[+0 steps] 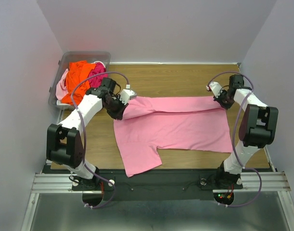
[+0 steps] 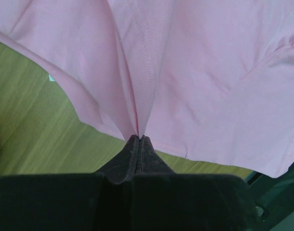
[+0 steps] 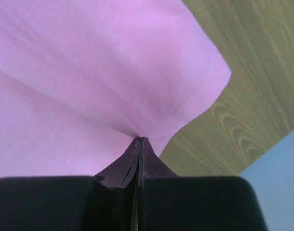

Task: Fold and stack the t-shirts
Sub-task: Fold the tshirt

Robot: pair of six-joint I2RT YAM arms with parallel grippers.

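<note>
Light pink t-shirt point(image 1: 185, 127) lies crosswise, hem toward right.

A plain light pink cotton t-shirt point(image 1: 185, 127) covers the brown wood-grain tabletop point(image 1: 185, 79). At ten o'clock are a crumpled bright orange shirt point(image 1: 78, 79), a hot pink shirt point(image 1: 99, 72) and a pale pink shirt point(image 1: 61, 87).

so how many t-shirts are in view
4. A light pink shirt lies spread on the table; an orange shirt, a hot pink shirt and a pale pink shirt are bunched in the clear bin, far left. Others may be hidden beneath them.
</note>
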